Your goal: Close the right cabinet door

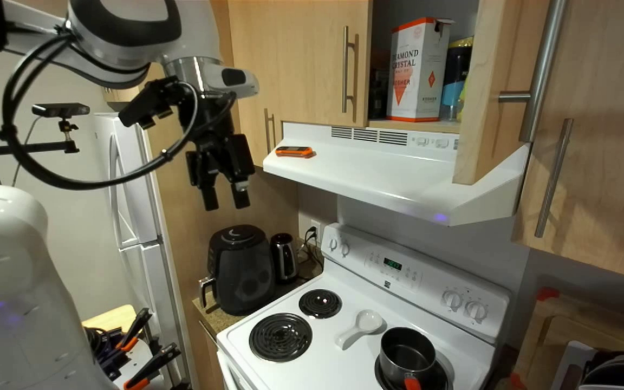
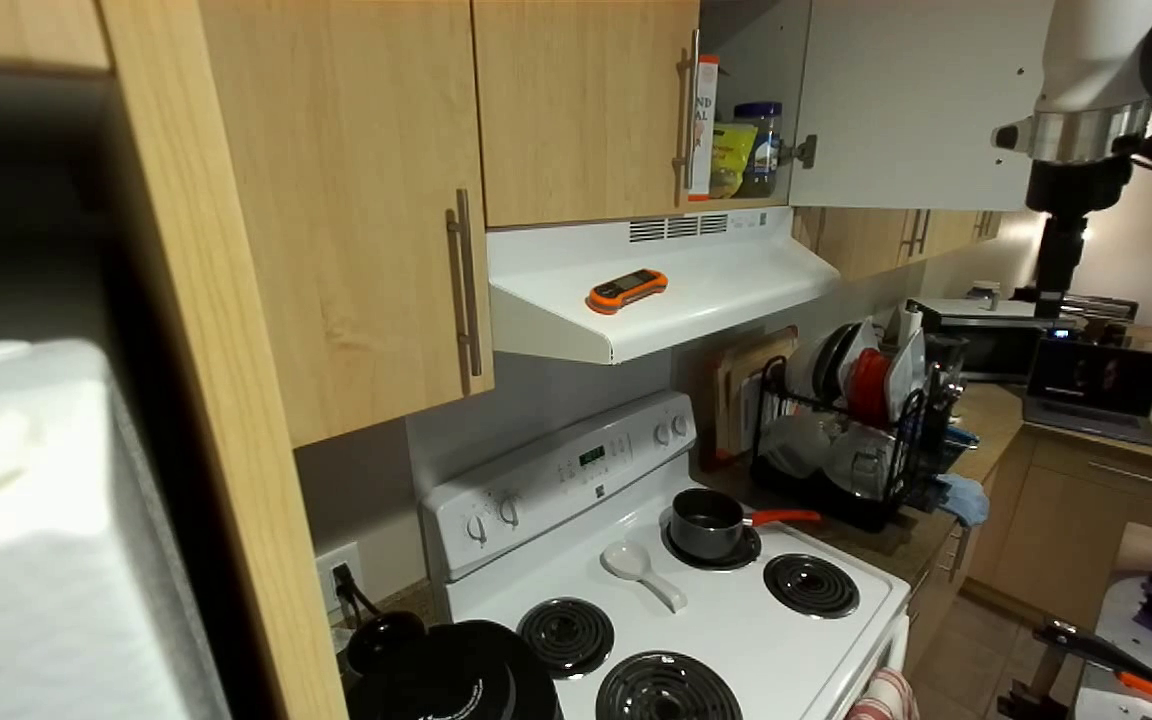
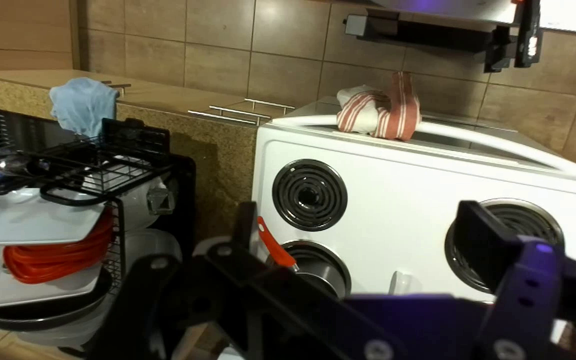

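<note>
Exterior view. Right cabinet door [image 1: 501, 49]: light wood, standing open, seen nearly edge-on, its silver bar handle [image 1: 543, 70] on the outer face. Twin door [image 1: 298, 59]: light wood, closed. Salt box [image 1: 415, 76]: upright in the cabinet [image 1: 415, 126], front lettering readable in this view. End effector [image 1: 225, 199]: well apart from the door, pointing down, fingers [image 1: 209, 199] parted, nothing between them. Air fryer [image 1: 241, 276]: black, body in view.

Exterior view. Right cabinet door [image 2: 921, 100]: swung outward, pale inner face and hinge [image 2: 808, 150] shown in this view alone. Salt box: a narrow strip here. Purple-lidded jar [image 2: 761, 150] and yellow pouch [image 2: 731, 155]: side by side, clearer here. Handheld device [image 2: 628, 290]: orange-edged, on the range hood [image 2: 726, 300] in both exterior views. Laptop [image 2: 1101, 385]: open, this view only. Saucepan [image 2: 706, 525]: on a burner, red handle at full length. End effector: side-on, finger spacing cannot be told here.

Wrist view. End effector [image 3: 360, 220]: fingers wide apart, holding nothing. Striped towel [image 3: 393, 112]: around the oven handle [image 3: 488, 142], fullest here. Red dishes [image 3: 58, 255]: stacked between pale plates [image 3: 33, 220]. Saucepan: partly hidden by the end effector.
</note>
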Available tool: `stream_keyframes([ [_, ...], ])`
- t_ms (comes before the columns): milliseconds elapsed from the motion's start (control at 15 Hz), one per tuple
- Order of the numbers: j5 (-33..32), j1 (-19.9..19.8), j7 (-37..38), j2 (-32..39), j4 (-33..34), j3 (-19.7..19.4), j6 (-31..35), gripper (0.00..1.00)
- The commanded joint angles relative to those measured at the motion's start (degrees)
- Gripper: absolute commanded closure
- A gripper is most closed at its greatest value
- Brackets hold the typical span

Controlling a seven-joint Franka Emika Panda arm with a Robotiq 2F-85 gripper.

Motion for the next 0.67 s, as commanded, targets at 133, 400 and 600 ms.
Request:
stream_keyframes([
  [133,-5.64,-4.15,-1.71,-2.72,-0.53,-3.2,2.18,0.0],
  [400,-8.91,-6.32,-1.57,-3.88,-0.04,-5.06,4.16,0.0],
  [600,-10.94,-7.95,-1.51,-4.61,0.36,-6.45,6.43,0.0],
])
